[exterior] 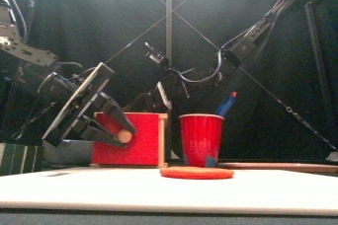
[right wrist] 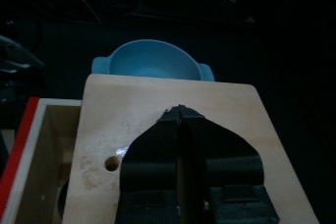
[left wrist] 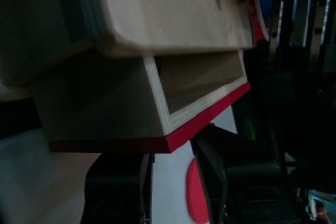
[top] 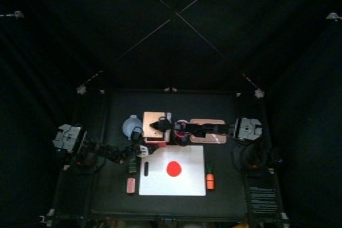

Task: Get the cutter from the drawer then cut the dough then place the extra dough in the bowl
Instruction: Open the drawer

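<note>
The pale wooden box [left wrist: 157,31] has its drawer pulled out, showing the red drawer front [exterior: 128,140]. No cutter shows in the part of the drawer I can see. My left gripper [left wrist: 182,174] hangs open just in front of and below the red front, touching nothing. Between its jaws show the white cutting board [top: 174,184] and the flat red dough disc [exterior: 196,173] lying on it. My right gripper [right wrist: 175,120] is shut, its tips pressed down on the box top [right wrist: 243,110]. Beyond the box sits the blue-grey bowl [right wrist: 151,61].
A red cup [exterior: 203,138] holding a blue toy knife [exterior: 227,104] stands right of the drawer, behind the dough. A short pink piece and a short orange piece [top: 210,180] lie beside the board's left and right edges. The bowl [top: 131,125] is at the back left.
</note>
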Tool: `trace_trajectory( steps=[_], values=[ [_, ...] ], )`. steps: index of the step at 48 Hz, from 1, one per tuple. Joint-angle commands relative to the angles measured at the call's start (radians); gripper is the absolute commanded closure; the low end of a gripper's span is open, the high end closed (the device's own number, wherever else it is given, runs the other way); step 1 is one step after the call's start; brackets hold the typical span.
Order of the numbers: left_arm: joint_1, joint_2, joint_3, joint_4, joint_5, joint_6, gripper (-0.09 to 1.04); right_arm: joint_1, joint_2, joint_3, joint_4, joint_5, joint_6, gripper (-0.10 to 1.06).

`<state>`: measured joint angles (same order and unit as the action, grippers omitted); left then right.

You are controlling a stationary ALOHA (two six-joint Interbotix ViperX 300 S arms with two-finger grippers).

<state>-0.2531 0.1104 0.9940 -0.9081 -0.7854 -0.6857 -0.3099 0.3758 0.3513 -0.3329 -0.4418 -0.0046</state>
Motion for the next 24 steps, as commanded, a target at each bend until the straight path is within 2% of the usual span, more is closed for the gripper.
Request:
trace_trajectory(
  steps=[1, 13, 24],
  values=[
    [-0.051, -0.034, -0.015, 0.002, -0.003, 0.0, 0.42, 0.0, -0.002, 0.005, 0.0, 0.018, -0.003, 0.98],
    [-0.117, -0.026, -0.026, -0.046, 0.017, 0.003, 0.42, -0.002, -0.002, 0.008, 0.0, 0.018, -0.003, 0.98],
    [-0.114, -0.003, -0.037, -0.046, 0.02, 0.009, 0.41, -0.002, -0.002, 0.009, -0.003, 0.018, -0.003, 0.98]
  ],
)
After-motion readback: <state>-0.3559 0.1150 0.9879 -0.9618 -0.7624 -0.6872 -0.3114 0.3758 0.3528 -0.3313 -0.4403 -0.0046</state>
